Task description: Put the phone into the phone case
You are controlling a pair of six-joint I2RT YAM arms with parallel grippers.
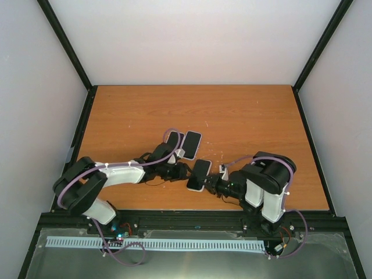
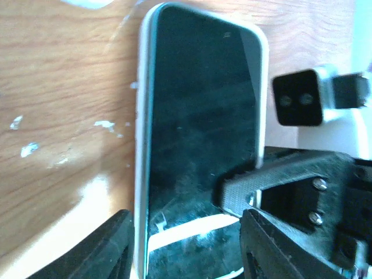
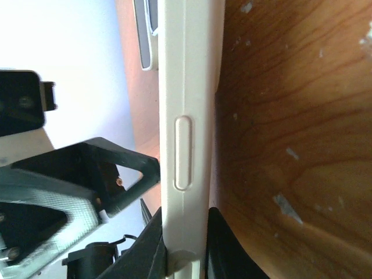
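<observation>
Left pincer [image 2: 186, 224]: mine, about half open, not gripping the phone case [image 2: 141, 145].
Right pincer [image 3: 183, 224]: mine, nearly closed, pinching the same case across its thin side, just below the side button [image 3: 182, 152].
Phone [image 2: 203, 116]: dark screen up, inside the case's white rim; I cannot tell if it is fully seated.
Position: held in my right pincer, near the front of the worktop [image 1: 244, 116].
Nearby: a second handset [image 1: 190, 145] lies flat, farther back.

Phone [image 2: 203, 145] — dark glossy screen facing up — sits framed by the white phone case [image 3: 186, 87], slightly angled, near the table's [image 1: 261, 116] front edge.
</observation>
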